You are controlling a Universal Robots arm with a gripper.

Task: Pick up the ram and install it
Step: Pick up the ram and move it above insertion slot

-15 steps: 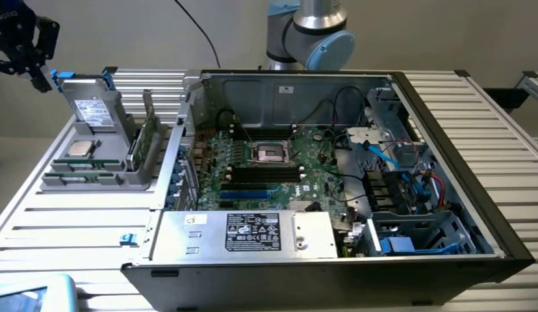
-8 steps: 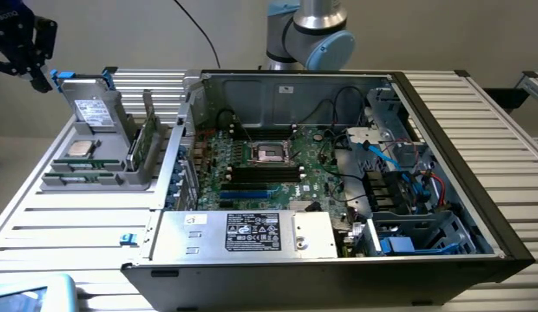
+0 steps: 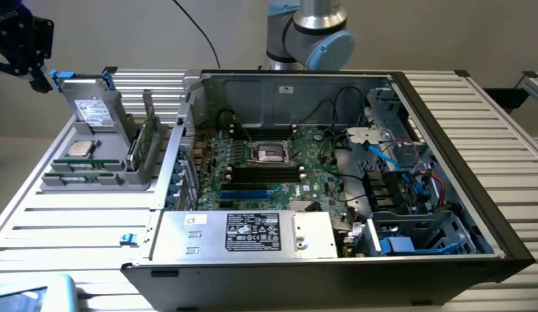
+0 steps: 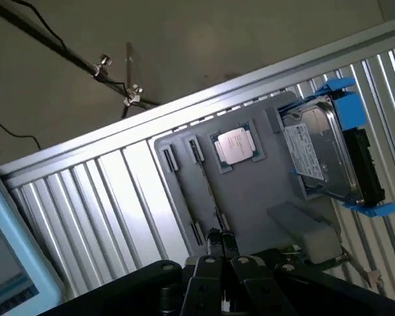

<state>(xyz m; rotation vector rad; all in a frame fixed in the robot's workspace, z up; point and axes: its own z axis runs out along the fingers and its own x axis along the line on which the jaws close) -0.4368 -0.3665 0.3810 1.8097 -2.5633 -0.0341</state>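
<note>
The end effector (image 4: 221, 238), pinched shut and empty, hung clear of the gray holder (image 3: 95, 184). The ram (image 3: 78, 166) lay in that holder's slot. It looked light, stiff and fragile, probably best gripped by its long edges, off the chips.

In the exterior view, open room is left above the memory slots (image 3: 264, 174) at the middle of the motherboard (image 3: 295, 192). It is hemmed in by the case wall (image 3: 286, 97) at 12 o'clock, the power supply (image 3: 243, 233) at 6 o'clock, and loose cables (image 3: 373, 153) and a drive cage (image 3: 421, 237) at 3 o'clock. At 9 o'clock on the desk (image 3: 69, 221), access to the grey holder (image 3: 87, 183) is narrowed by an upright hard drive (image 3: 95, 107) and a standing green card (image 3: 141, 146).
</note>
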